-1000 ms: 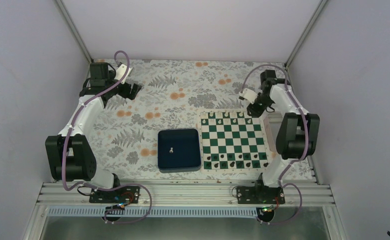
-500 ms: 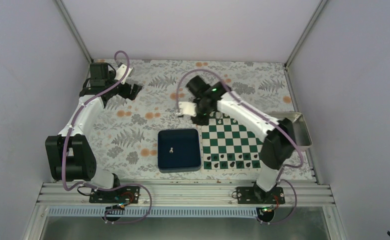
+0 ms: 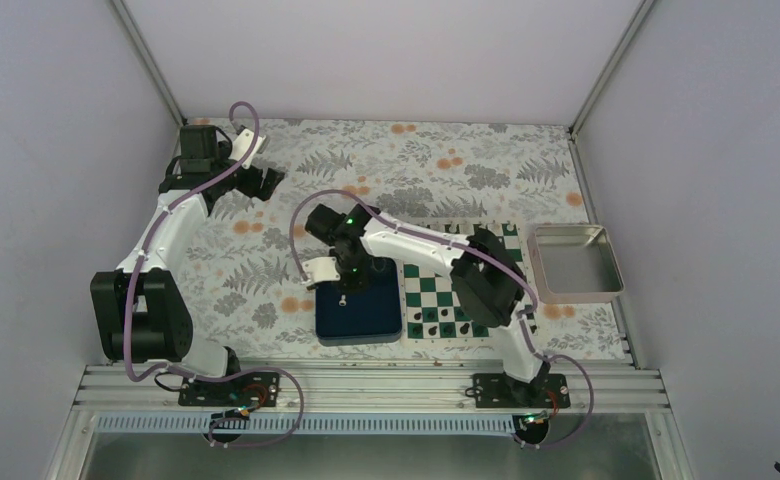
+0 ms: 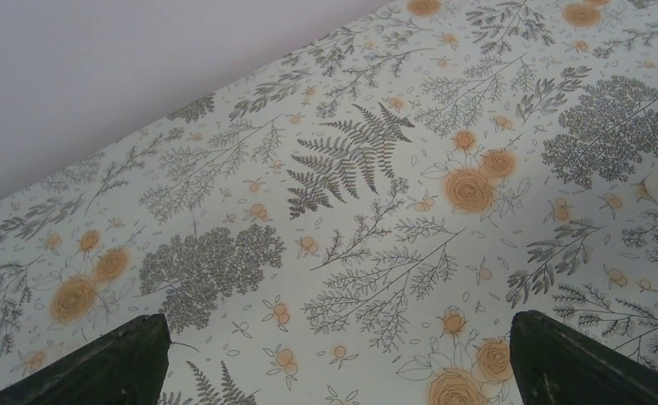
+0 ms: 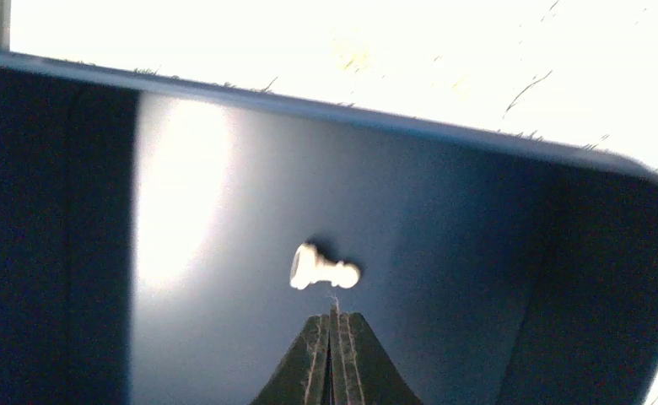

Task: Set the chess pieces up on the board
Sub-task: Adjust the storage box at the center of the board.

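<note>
right gripper [image 5: 332,325]: pressed together, empty | white chess piece [image 5: 324,268]: on its side just ahead of the tips, in blue tray [image 5: 477,253] | likely light, hard, slick, rolls; pinch across its narrow stem

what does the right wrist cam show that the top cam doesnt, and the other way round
Only right wrist: the right gripper shut and empty, its tips just short of a white chess piece that seems to lie on its side. Only top external: the board with black pieces on its near row, the metal tray, the left gripper far off over the tablecloth. Both: the dark blue tray with that one piece in it.
</note>
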Tool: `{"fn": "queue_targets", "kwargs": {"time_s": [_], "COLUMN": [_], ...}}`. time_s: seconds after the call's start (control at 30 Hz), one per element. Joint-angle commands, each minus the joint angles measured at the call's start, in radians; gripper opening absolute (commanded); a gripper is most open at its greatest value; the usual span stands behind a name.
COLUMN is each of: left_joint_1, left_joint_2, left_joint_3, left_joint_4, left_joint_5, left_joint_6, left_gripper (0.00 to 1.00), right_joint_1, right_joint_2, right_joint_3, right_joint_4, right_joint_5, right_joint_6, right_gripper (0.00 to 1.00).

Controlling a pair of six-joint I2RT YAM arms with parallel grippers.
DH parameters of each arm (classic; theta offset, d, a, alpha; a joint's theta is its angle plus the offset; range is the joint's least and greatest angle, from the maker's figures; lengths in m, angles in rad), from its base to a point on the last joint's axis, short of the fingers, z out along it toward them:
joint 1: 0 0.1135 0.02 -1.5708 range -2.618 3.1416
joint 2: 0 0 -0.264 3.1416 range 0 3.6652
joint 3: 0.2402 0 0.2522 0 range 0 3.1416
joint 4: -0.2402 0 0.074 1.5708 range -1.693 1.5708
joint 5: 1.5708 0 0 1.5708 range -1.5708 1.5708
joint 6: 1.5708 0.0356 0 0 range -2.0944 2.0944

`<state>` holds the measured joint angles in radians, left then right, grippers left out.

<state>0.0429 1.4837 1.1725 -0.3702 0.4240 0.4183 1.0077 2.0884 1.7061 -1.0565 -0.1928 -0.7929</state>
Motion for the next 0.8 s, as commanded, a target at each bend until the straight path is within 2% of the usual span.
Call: {"fn": "queue_targets", "kwargs": {"time_s": [0.0,0.37,0.77], "left_joint_1": [0.003,0.005,0.005], "left_joint_2": [-0.030,-0.033,-0.033], "left_joint_3": [0.005,-0.003,-0.010], "left_joint_4": [0.009,0.015,0.019], "left_joint_5": [0.027,0.036,0.039], "left_joint_6": [0.017,0.020,0.022], "left_gripper": [1.00,1.00,1.00], "right_joint_1": [0.011,0.008,-0.024], "right_joint_2": [0.044,0.173,0.222], "right_joint_3": [0.090,0.213,0.288], "right_joint_4": [0.054,0.094,0.135], "right_joint_5": [-0.024,0.025,0.060], "right_joint_6": [0.005,0.037,0.055], "right_gripper": [0.04,0.04,0.04]}}
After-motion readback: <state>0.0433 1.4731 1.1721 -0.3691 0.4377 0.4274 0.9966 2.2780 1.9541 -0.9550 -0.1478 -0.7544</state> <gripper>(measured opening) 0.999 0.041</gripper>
